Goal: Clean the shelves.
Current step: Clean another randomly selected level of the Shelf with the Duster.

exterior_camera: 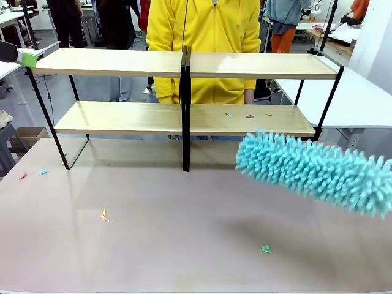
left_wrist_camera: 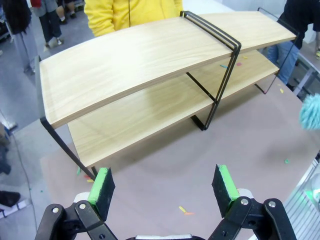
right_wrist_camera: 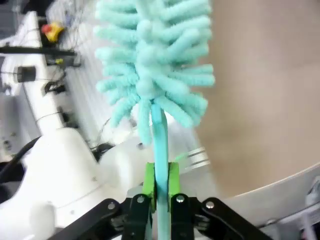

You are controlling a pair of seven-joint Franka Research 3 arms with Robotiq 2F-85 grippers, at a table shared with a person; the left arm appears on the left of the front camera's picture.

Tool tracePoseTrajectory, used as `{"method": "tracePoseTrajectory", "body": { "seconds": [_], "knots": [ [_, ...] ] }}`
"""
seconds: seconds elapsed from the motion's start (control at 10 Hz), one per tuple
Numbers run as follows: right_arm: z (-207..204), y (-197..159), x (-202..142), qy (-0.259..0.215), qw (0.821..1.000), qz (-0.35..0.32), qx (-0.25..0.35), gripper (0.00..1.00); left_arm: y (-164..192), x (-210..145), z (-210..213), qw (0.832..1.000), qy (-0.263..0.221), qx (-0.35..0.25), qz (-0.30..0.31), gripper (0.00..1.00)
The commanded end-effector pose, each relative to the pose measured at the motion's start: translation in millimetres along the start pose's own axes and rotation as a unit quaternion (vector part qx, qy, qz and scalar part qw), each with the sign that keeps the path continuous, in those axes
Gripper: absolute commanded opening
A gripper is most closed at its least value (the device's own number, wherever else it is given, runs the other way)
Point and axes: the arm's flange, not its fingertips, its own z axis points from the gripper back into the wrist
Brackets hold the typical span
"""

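Across the upper half of the front view, the shelves (exterior_camera: 110, 62) stand at the far part of the surface (exterior_camera: 184, 263). They are two long boards of smooth, pale-grained wood, one above the other, in a thin black metal frame with a black post at the middle. On the lower board, right of the post, lie a few small coloured scraps (exterior_camera: 247, 115). A person in a yellow top (exterior_camera: 208, 24) stands just behind the post.

Toward the lower right of that view a duster (exterior_camera: 312, 168) hangs tilted above the surface, a fat teal head of soft, stubby strands. Its tip is near the right end of the lower board, and in the left wrist view it sits at the right edge, clear of the frame. The right end effector (right_wrist_camera: 160, 182) has its green pads clamped on the duster's slim teal handle (right_wrist_camera: 159, 130).

At the upper left of the front view, the left end effector (exterior_camera: 27, 59) hovers just beside the left end of the top board. In its wrist view its jaws stand wide apart with nothing between them.

A broad matte, pinkish-brown stretch of surface lies open in front of the shelves, dotted with stray bits (exterior_camera: 104, 215) at lower left, far left and lower right.
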Motion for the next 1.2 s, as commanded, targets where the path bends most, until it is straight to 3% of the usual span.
{"method": "tracePoseTrajectory", "body": {
  "seconds": [0.0,0.1,0.2,0.4,0.5,1.0,1.1],
  "knots": [
    [14.9,-6.2,-7.8,-0.196,0.957,0.100,-0.189,0.12,0.4,0.2,0.7,1.000,-0.001,0.000,0.000,1.00],
    [27.8,-7.0,-8.3,-0.271,0.927,0.036,-0.257,0.12,0.4,0.2,0.7,1.000,-0.001,0.000,0.000,1.00],
    [36.1,-11.2,-8.4,-0.347,0.895,-0.019,-0.279,0.12,0.4,0.2,0.7,1.000,-0.001,0.000,0.000,1.00],
    [31.5,-19.3,-15.7,-0.415,0.851,-0.104,-0.306,0.12,0.4,0.2,0.7,1.000,-0.001,0.000,0.000,1.00],
    [61.2,-10.1,-19.7,-0.258,0.949,-0.039,-0.180,0.12,0.4,0.2,0.7,1.000,-0.001,0.000,0.000,1.00],
    [50.0,-8.9,-17.5,-0.265,0.946,-0.047,-0.182,0.12,0.4,0.2,0.7,1.000,-0.001,0.000,0.000,1.00],
    [43.7,-9.3,-10.7,-0.244,0.955,-0.030,-0.165,0.12,0.4,0.2,0.7,1.000,-0.001,0.000,0.000,1.00]
  ]
}}
